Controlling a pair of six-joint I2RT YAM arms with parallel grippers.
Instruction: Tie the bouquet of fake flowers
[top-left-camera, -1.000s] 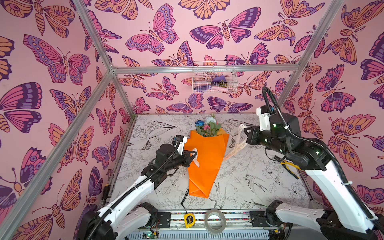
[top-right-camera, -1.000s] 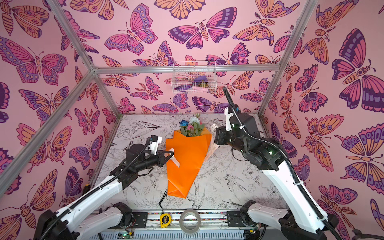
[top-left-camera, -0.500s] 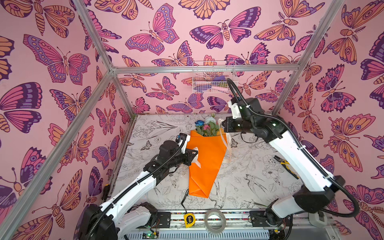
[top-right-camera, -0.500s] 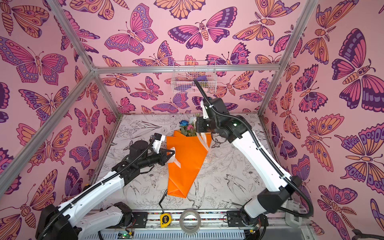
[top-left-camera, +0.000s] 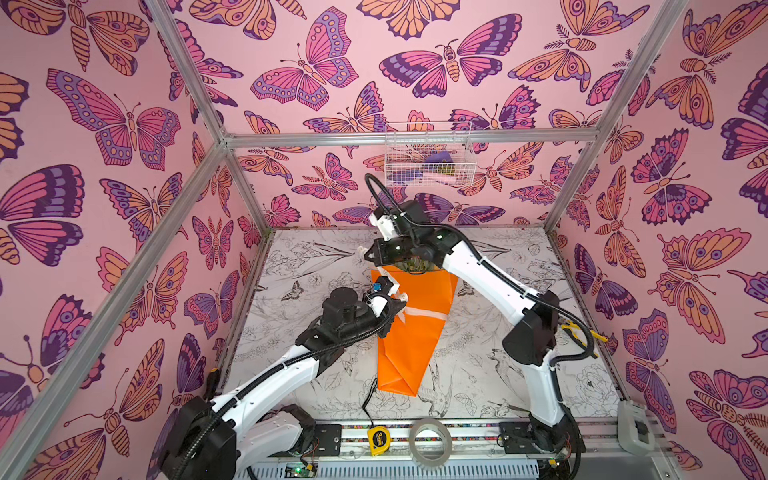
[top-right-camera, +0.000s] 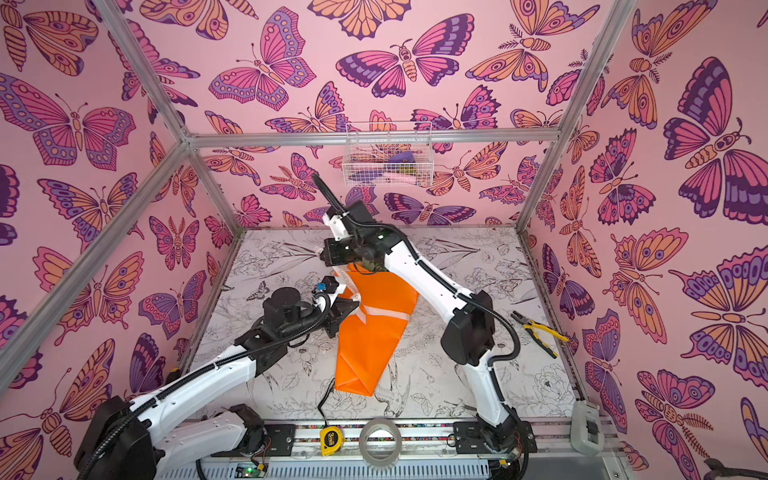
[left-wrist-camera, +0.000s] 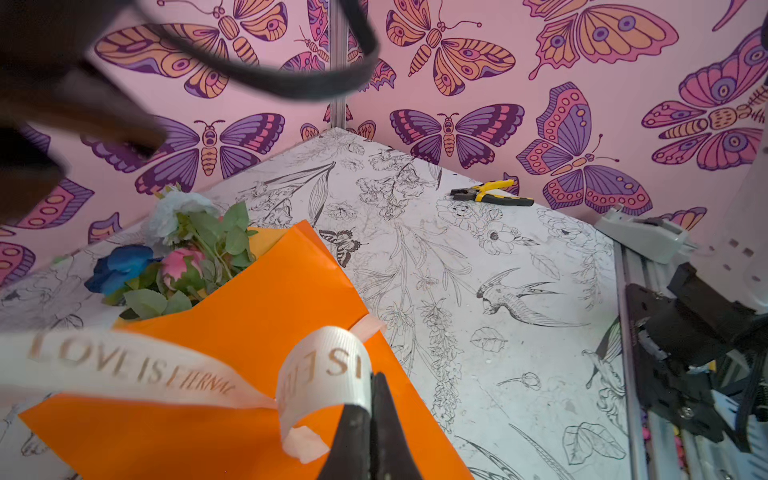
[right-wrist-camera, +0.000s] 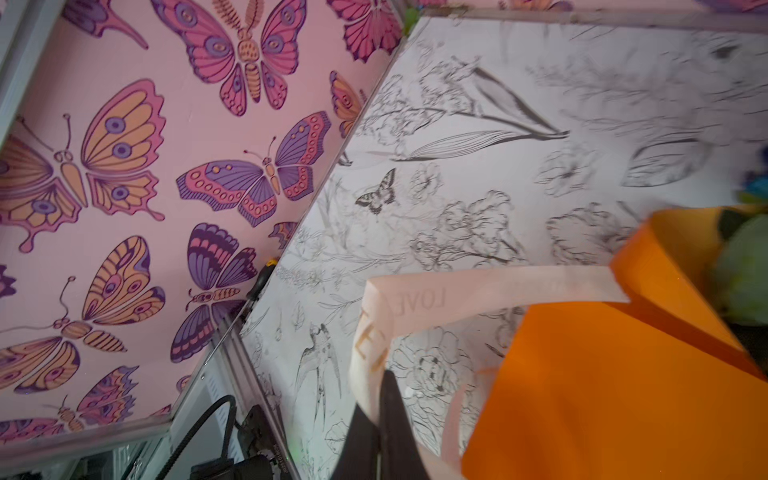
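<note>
Bouquet of fake flowers (top-left-camera: 409, 332) lies flat mid-table (top-left-camera: 478, 365), blooms at the far end. Cream printed ribbon (left-wrist-camera: 324, 365) crosses its orange wrap. My left gripper (left-wrist-camera: 371, 399) is pinched shut on the ribbon over the wrap, near its left edge; my right gripper (right-wrist-camera: 380, 407) likewise, left of the blooms.

Front rail: my yellow tape measure (top-left-camera: 378, 440). Clear tape roll (top-left-camera: 431, 423) just to its right in both top views, not touching. My yellow-handled pliers (top-right-camera: 534, 330) well right of it, further back, by the wall. White wire basket (top-left-camera: 428, 156) far behind it, on the back wall.
</note>
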